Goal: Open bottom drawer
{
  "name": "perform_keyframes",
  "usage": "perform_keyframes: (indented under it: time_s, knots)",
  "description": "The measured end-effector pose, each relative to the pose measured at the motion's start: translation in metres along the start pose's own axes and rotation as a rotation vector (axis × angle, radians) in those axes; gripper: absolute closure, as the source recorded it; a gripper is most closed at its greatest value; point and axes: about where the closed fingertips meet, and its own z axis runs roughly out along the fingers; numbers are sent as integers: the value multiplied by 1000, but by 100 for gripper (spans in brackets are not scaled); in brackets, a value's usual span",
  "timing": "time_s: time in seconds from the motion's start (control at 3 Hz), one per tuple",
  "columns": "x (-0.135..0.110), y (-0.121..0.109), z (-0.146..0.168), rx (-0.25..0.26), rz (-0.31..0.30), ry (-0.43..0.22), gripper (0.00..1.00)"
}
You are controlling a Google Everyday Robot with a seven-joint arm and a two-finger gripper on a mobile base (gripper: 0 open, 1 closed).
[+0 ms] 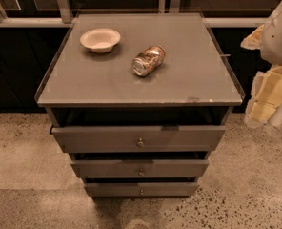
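Observation:
The bottom drawer (112, 190) is the lowest and slimmest of three grey fronts on the cabinet, with a tiny brass knob (141, 191). Its front sits set back under the middle drawer (107, 169), with a dark gap above it. The top drawer (98, 138) is the widest and sticks out furthest. My gripper (268, 101) hangs at the right edge of the view, beside the cabinet's right side and well above the top. It is well above and to the right of the bottom drawer and touches nothing.
A white bowl (100, 39) and a tipped metal can (149, 60) lie on the grey cabinet top (188, 80). Speckled floor (246, 190) lies in front and to both sides. Dark glass panels with metal rails stand behind the cabinet.

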Motion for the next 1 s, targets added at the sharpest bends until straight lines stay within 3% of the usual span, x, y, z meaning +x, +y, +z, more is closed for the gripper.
perform_keyframes:
  time_s: [0.33, 0.67, 1.0]
  knots:
    - [0, 0, 0, 0, 0, 0, 0]
    - [9, 8, 12, -7, 26, -46, 0]
    - [2, 44, 22, 11, 26, -161, 0]
